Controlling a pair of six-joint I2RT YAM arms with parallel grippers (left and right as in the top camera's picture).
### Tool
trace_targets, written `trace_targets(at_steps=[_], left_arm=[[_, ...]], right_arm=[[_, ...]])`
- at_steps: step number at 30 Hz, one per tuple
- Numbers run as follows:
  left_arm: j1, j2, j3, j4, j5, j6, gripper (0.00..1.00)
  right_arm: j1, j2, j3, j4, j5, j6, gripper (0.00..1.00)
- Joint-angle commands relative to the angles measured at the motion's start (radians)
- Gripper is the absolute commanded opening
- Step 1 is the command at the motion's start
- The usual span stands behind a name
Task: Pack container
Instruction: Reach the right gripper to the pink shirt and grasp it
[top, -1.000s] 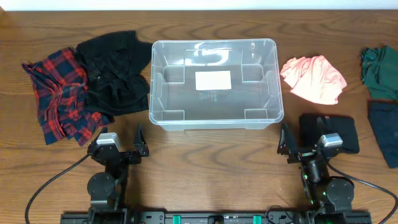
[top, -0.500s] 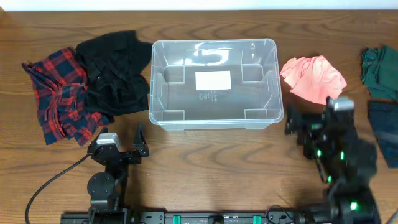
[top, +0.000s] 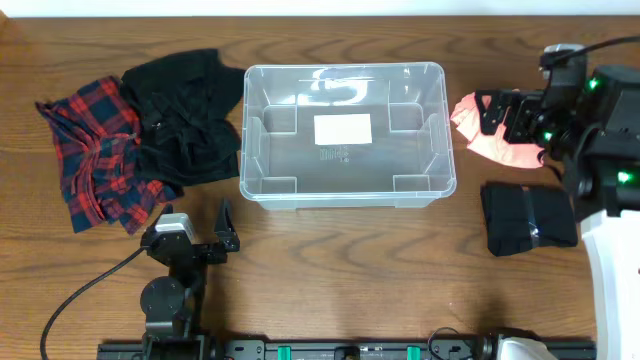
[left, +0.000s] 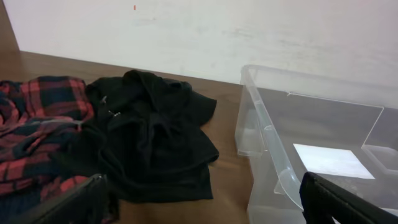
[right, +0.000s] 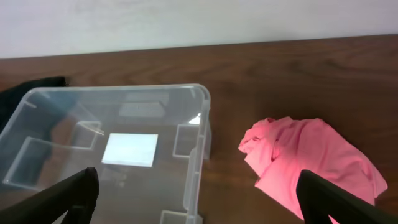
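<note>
Container stands upright and empty at mid-table, both grippers spread wide with nothing in them.

Clear and rimmed, it shows a white label on its floor and rests on the wooden table. At its 9 o'clock a crumpled black garment lies just beside its wall, and a red-and-navy plaid garment overlaps that one's 9 o'clock side. At the container's 3 o'clock lies a bunched pink garment, close to the wall but apart from it. The right gripper hangs over that garment, jaws released. A folded black garment lies at the container's 4 o'clock. The left gripper sits at the container's 7 o'clock, jaws released, pointing toward 12.
</note>
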Motion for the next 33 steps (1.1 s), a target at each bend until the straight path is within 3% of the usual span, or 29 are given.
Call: trace_targets(at_steps=[1,6,11,21,33], left_arm=[[0.005,0.0,-0.016,-0.035,0.0,0.01,0.98],[0.005,0.0,-0.016,-0.035,0.0,0.009,0.98],[0.005,0.0,-0.016,-0.035,0.0,0.009,0.98],[0.005,0.0,-0.016,-0.035,0.0,0.009,0.98],[0.005,0.0,-0.016,-0.035,0.0,0.009,0.98]], right_arm=[[-0.029,0.011,0.033,-0.008,-0.047,-0.021,0.99],[-0.09,0.015,0.033,-0.003,0.066,0.002,0.99],[-0.197,0.074,0.033,0.049,0.02,0.002,0.99],[-0.397,0.375,0.033,0.062,-0.15,0.001,0.99],[-0.45,0.67,0.032,0.058,-0.23,0.007,0.99]])
